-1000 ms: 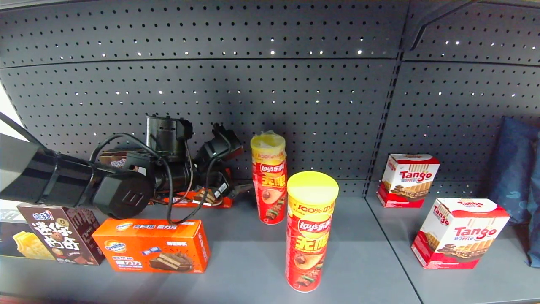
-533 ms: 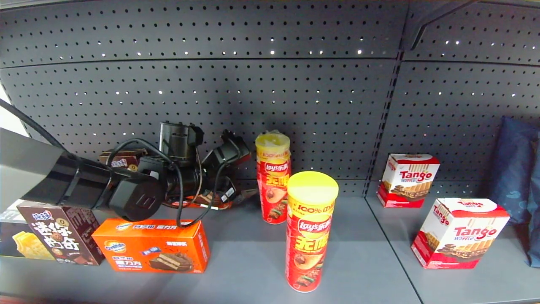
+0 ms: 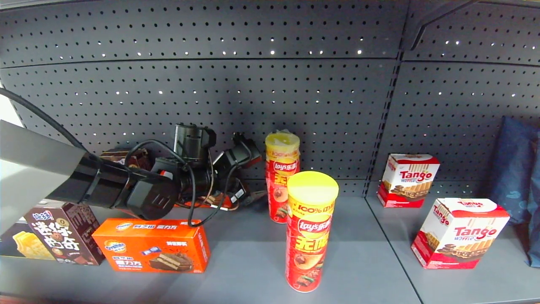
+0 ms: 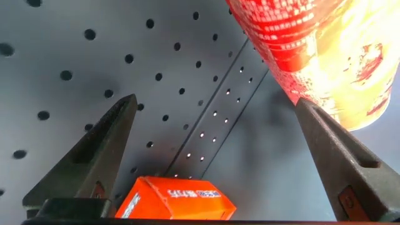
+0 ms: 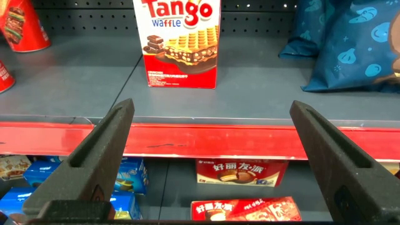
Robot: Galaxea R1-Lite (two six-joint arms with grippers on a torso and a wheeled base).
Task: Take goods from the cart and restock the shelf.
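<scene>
1. Got the left arm (image 3: 105, 185) coming in from the left edge of the head view, low over the shelf (image 3: 244, 261) and ending mid-left, close to the pegboard (image 3: 253, 93) at the back.
2. Left gripper (image 4: 215, 103): fingers (image 4: 94, 162) spread wide, nothing pinched. Looking at a flat orange box (image 4: 175, 199) lying on the shelf in the gap between them, with no contact that can be made out.
3. Seeing the back chip can (image 3: 282, 177) upright at centre frame, just beside the gripper's tip, near the pegboard.
4. Got a second chip can (image 3: 311, 232) upright in front of it, a bit right and lower in the frame.
5. Lower left: a big orange box (image 3: 152, 249) lying flat, a brown box (image 3: 63, 232) just left of it.
6. Right side: two wafer boxes, one at the back (image 3: 407, 179), one nearer (image 3: 460, 232), plus a blue bag (image 3: 517, 169) at the right edge.
7. Right gripper (image 5: 212, 106): also wide open and empty, out in front of the shelf, facing a wafer box and the red shelf edge (image 5: 206, 140), with more boxes (image 5: 240, 172) on the level underneath.
</scene>
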